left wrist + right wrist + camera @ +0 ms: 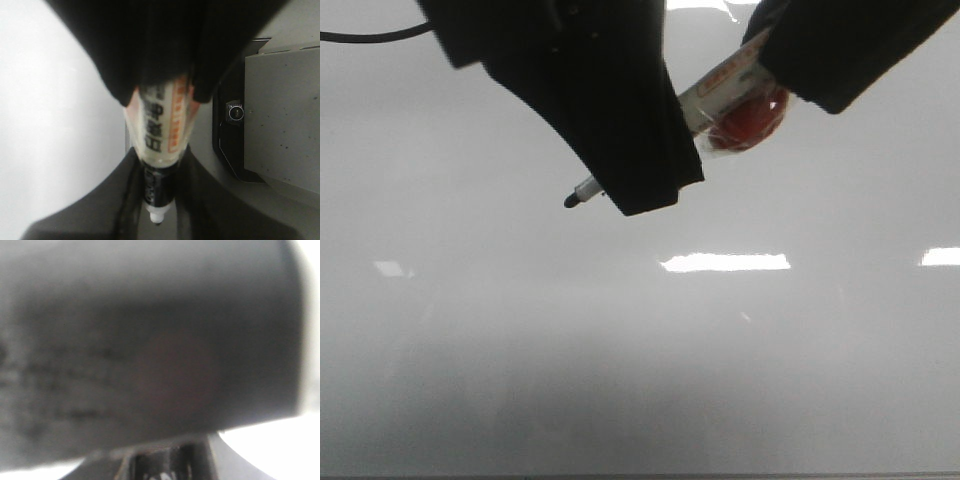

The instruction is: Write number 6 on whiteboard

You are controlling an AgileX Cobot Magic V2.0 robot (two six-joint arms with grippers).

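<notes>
The whiteboard (620, 380) is glossy grey-white and fills the front view; no number 6 shows on it. My left gripper (640, 195) is shut on a marker (582, 190), whose uncapped black tip sticks out just over the board. In the left wrist view the marker (162, 130) lies between my fingers (115, 200), tip down. My right gripper (790, 80) holds the marker's rear end, next to a red round thing in clear wrap (750, 118). It shows as dark fingers (205, 75) in the left wrist view. The right wrist view is blocked by a blurred dark mass.
Bright rectangular glare patches (725, 262) lie on the board. A black cable (370, 37) runs at the upper left. The board's near edge (640, 476) is at the bottom. Beside the board stands a grey panel with a dark bracket (235, 112).
</notes>
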